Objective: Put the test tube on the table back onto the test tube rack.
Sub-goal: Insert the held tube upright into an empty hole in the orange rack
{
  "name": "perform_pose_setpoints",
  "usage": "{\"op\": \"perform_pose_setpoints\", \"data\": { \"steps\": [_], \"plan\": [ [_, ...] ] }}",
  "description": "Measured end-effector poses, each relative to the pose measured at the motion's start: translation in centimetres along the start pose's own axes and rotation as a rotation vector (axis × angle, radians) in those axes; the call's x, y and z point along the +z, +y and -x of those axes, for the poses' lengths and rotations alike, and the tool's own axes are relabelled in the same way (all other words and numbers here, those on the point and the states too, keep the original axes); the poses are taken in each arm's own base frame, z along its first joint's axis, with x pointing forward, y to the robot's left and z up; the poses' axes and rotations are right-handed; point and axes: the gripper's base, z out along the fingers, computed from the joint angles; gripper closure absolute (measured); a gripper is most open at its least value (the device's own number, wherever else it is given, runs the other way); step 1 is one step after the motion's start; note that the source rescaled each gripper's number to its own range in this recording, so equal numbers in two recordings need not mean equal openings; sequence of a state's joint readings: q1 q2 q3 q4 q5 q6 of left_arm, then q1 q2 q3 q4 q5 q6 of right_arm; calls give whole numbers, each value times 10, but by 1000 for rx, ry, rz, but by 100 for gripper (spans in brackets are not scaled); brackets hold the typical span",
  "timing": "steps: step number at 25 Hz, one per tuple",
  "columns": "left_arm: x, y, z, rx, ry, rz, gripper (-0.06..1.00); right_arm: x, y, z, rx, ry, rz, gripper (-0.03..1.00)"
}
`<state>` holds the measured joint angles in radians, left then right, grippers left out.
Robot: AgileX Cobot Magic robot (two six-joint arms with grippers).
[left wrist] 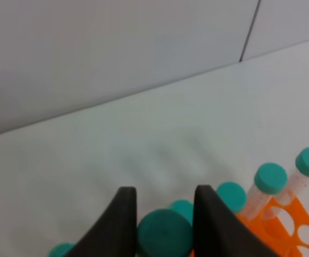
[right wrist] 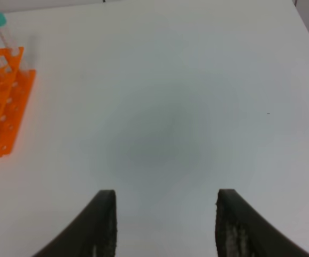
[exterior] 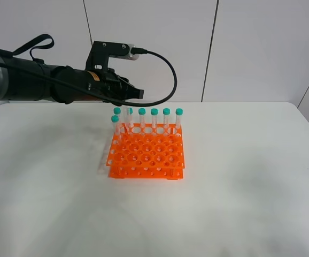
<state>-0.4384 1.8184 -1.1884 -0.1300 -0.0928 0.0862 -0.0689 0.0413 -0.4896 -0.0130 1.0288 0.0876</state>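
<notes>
From up high, my left arm (exterior: 47, 83) reaches over the back left corner of the rack (exterior: 146, 155), which sits on the worktop (exterior: 240, 187). No tube lies flat on the worktop. The other tubes (exterior: 167, 112) all stand up with green tops, and I cannot pick out mine from here. My left wrist view shows it: the tube (left wrist: 165, 233) is right between my left jaws, which are closed on its cap, one on each side. More green tops stand just past it in a row. I see only the cap, from above, so I think the tube runs straight up and down, cap up, bottom toward the holes. I cannot tell if it is in a hole yet. I think it is light, stiff and smooth, so it could slip, or crack if squeezed hard; the cap is the best place to hold. In my right wrist view, my right jaws are wide apart and hold nothing, over the worktop, well away from the rack.
</notes>
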Motion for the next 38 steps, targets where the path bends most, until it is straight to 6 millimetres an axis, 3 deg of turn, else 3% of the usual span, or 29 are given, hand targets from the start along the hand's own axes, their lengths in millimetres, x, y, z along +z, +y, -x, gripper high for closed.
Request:
{"op": "perform_pose_setpoints", "data": {
  "steps": [5,11,25,38],
  "plan": [
    [1,-1,0,-31,-2,-3,94,0,0,0,0,0,0,11],
    [13,-1,-14,-51,36,-1,94,0,0,0,2,-1,3,11],
    [13,-1,-9,-49,-24,2,94,0,0,0,2,-1,3,11],
    [31,1,-31,-1,25,7,94,0,0,0,2,-2,4,11]
  ]
}}
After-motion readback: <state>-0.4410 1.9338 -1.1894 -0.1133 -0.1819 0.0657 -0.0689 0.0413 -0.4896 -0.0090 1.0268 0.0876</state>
